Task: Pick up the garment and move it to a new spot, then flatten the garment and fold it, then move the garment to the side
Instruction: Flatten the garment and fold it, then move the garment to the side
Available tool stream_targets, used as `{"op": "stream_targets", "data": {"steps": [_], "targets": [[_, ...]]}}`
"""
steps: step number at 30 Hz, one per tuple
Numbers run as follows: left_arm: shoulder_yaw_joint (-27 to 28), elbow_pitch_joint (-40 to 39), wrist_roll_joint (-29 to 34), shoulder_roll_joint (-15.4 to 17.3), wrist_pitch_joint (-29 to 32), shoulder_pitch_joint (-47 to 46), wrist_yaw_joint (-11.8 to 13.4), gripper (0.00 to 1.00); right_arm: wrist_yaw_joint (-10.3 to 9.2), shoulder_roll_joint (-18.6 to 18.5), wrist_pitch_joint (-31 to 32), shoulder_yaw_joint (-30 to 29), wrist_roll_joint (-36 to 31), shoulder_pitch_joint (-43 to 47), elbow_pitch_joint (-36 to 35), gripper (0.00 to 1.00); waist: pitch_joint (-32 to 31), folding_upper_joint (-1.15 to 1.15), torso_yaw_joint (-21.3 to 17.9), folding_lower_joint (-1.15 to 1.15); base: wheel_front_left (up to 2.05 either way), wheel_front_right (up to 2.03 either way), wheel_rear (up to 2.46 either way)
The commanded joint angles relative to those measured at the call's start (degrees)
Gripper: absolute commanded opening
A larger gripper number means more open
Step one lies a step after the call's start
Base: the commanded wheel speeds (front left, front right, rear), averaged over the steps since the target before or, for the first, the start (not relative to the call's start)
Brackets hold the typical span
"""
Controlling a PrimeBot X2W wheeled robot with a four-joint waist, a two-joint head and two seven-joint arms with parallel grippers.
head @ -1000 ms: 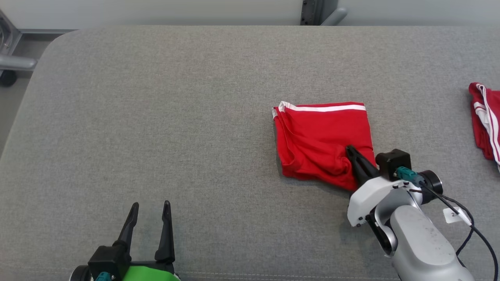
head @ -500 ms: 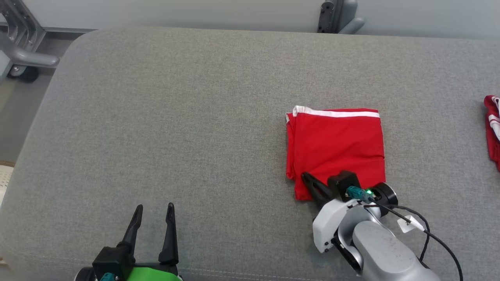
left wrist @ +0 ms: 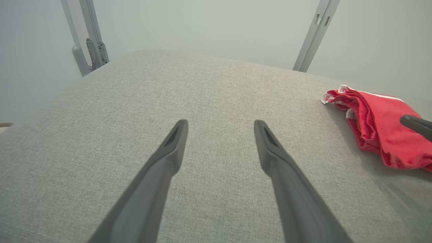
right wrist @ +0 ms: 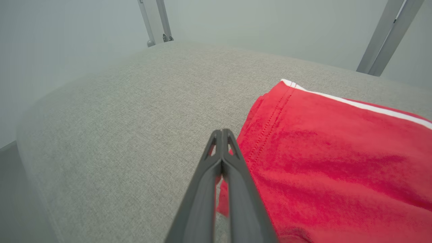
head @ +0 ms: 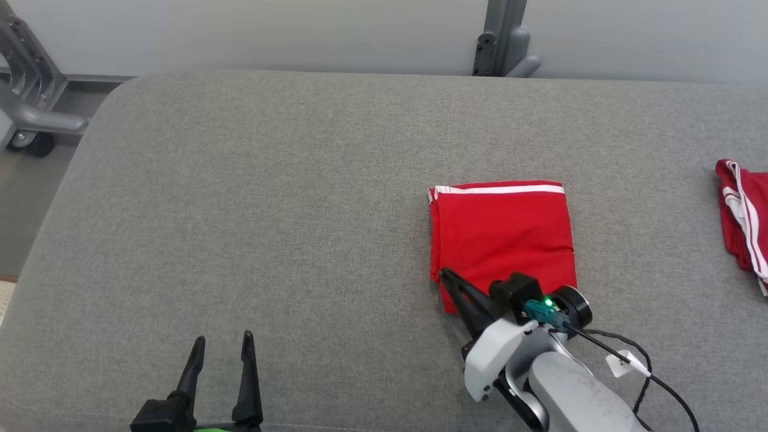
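Observation:
The garment [head: 501, 234] is red with a white stripe along its far edge. It lies folded into a flat rectangle right of the middle of the grey padded table [head: 270, 210]. My right gripper [head: 445, 274] is shut, and its fingers lie across the garment's near left corner with the tips at the left edge. In the right wrist view the shut gripper [right wrist: 222, 131] points past the garment [right wrist: 337, 162] onto grey cloth; I cannot tell whether any fabric is pinched. My left gripper [head: 222, 337] stands open and empty at the near left, well away from the garment [left wrist: 384, 135].
A second red garment with white stripes [head: 744, 216] lies folded at the table's right edge. Grey metal frame parts stand behind the table [head: 501, 42] and off its far left corner [head: 30, 108]. The table's rounded left edge drops to the floor.
The head camera has shifted. My shut right gripper has swept from the garment's near right part to its near left corner. The fabric bunched there now lies flat. The left gripper is unchanged.

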Motion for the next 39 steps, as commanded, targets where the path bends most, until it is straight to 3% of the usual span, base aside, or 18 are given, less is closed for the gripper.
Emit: {"op": "stream_targets", "data": {"steps": [1, 7, 10, 11, 12, 17, 23, 39], "targets": [[0.7, -0.4, -0.2, 0.0, -0.1, 1.2, 0.4, 1.00, -0.02, -1.5, -0.1, -2.2, -1.2, 3.0, -3.3, 0.00, -1.5, 0.46, -1.6, 0.00, 0.00, 0.00, 0.00], [2.0, -0.5, 0.2, 0.0, -0.1, 2.8, 0.4, 1.00, -0.02, -4.6, -0.2, -10.0, -4.2, 9.7, -12.2, 0.00, -3.2, 0.46, -3.4, 0.00, 0.00, 0.00, 0.00], [3.1, -0.4, 0.5, 0.0, -0.1, 3.7, 0.1, 1.00, -0.02, -6.4, -0.2, -15.0, -5.9, 13.9, -17.8, 0.44, -4.4, 0.46, -4.4, 0.00, 0.00, 0.00, 0.00], [3.4, -0.3, 0.5, 0.0, -0.1, 4.1, -0.2, 1.00, -0.02, -6.8, -0.2, -16.9, -6.2, 15.3, -19.7, 0.78, -4.7, 0.46, -4.8, 0.00, 0.00, 0.00, 0.00], [3.6, -0.1, 0.5, 0.0, -0.1, 4.5, -0.4, 1.00, -0.02, -7.0, -0.1, -18.6, -6.7, 16.7, -21.4, 1.00, -5.0, 0.46, -5.2, 0.00, 0.00, 0.00, 0.00], [4.5, 0.7, 1.0, 0.0, -0.1, 5.7, -2.2, 1.00, -0.02, -6.5, -0.2, -27.6, -8.2, 22.2, -28.1, 1.00, -5.9, 0.46, -6.8, 0.00, 0.00, 0.00, 0.00], [5.9, 1.9, 1.5, 0.0, -0.1, 6.3, -2.6, 1.00, -0.02, -4.6, -0.2, -34.6, -9.3, 26.4, -30.5, 1.00, -6.0, 0.46, -7.9, 0.00, 0.00, 0.00, 0.00], [6.6, 3.2, 1.9, 0.0, -0.1, 6.9, -3.1, 1.00, -0.02, -3.5, -0.2, -38.2, -9.2, 26.2, -26.5, 1.00, -6.4, 0.46, -5.2, 0.00, 0.00, 0.00, 0.00]]}}
